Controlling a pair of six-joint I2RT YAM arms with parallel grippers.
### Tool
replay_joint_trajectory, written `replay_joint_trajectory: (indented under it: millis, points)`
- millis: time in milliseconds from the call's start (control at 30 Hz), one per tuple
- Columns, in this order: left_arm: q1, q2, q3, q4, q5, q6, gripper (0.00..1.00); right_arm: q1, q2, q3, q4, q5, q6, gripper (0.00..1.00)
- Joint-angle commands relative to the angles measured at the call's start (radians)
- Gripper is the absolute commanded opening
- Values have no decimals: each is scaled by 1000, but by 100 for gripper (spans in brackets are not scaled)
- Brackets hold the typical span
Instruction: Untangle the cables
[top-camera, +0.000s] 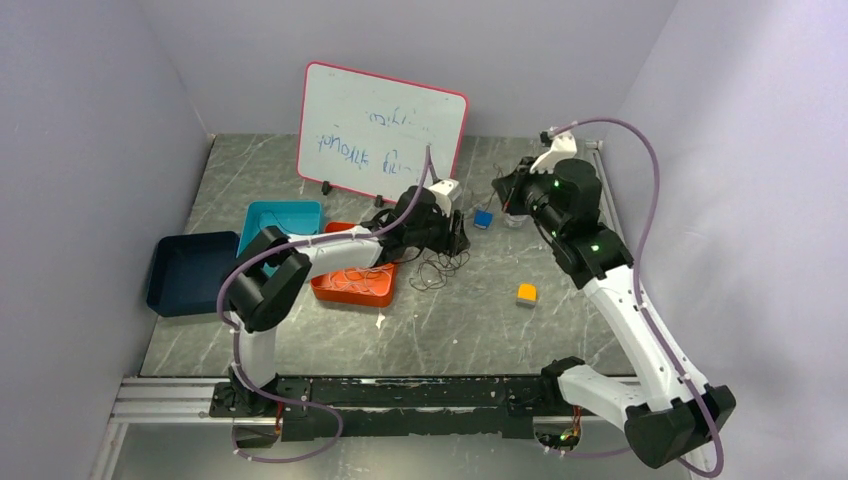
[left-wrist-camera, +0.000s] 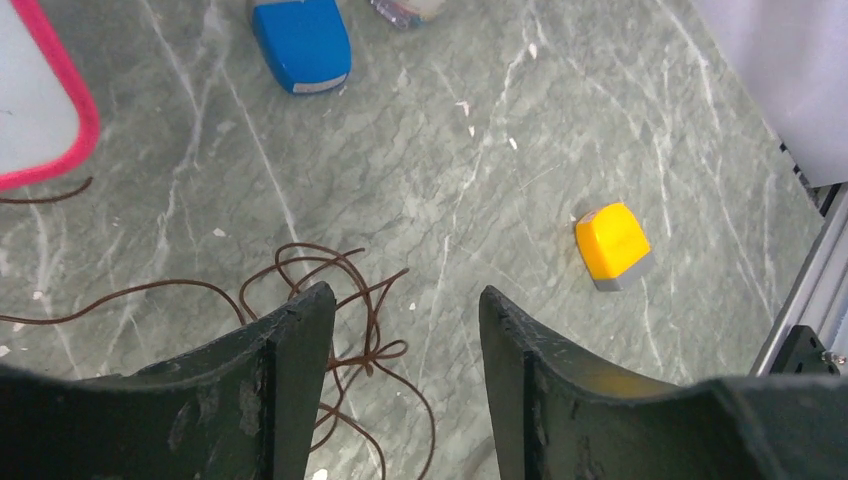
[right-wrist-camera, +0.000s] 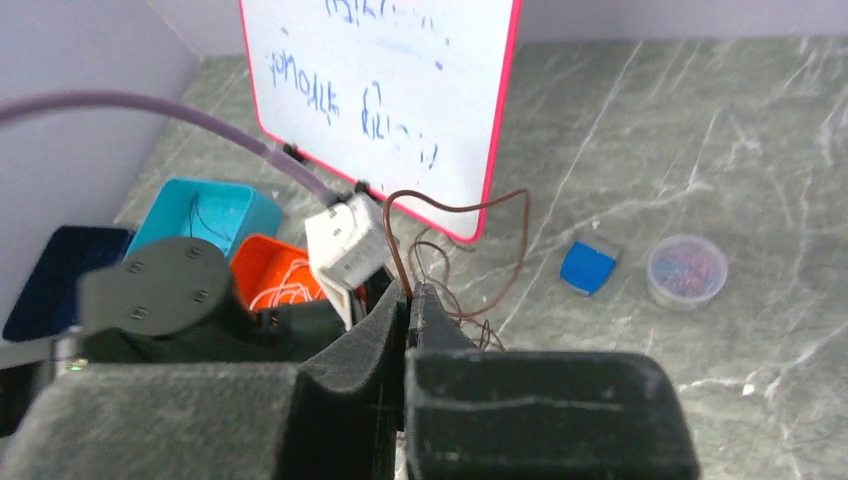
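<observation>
Thin dark brown cables (top-camera: 432, 272) lie in loose loops on the grey table, just right of the orange tray. Seen from the left wrist, the brown loops (left-wrist-camera: 335, 290) curl under and beside the left finger. My left gripper (left-wrist-camera: 400, 300) hovers over them, open, with nothing between its fingers; from above it (top-camera: 458, 240) sits at the tangle's far edge. My right gripper (right-wrist-camera: 408, 292) is shut on one brown cable (right-wrist-camera: 460, 208), which rises from the fingertips and arcs over towards the table. White cables (right-wrist-camera: 285, 285) lie in the orange tray.
An orange tray (top-camera: 350, 292), a teal bin (top-camera: 283, 222) and a dark blue bin (top-camera: 190, 272) stand at the left. A whiteboard (top-camera: 380, 130) leans at the back. A blue block (top-camera: 483, 219), a yellow block (top-camera: 526, 294) and a small clear tub (right-wrist-camera: 686, 270) sit nearby.
</observation>
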Motion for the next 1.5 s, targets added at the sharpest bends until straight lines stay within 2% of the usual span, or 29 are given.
replay_joint_trajectory:
  millis: [0, 300, 767, 1467]
  points:
    - [-7, 41, -6, 44, 23, -4, 59, 5, -37, 80, -36, 71, -36, 0]
    - [-13, 81, -29, 29, -1, 5, 57, 5, -52, 231, -65, 157, -108, 0]
    - [-22, 118, -54, 35, -10, 6, 53, 5, -98, 453, -22, 319, -230, 0]
    - [-22, 146, -32, 18, -19, 42, 51, 6, -199, 578, 99, 492, -396, 0]
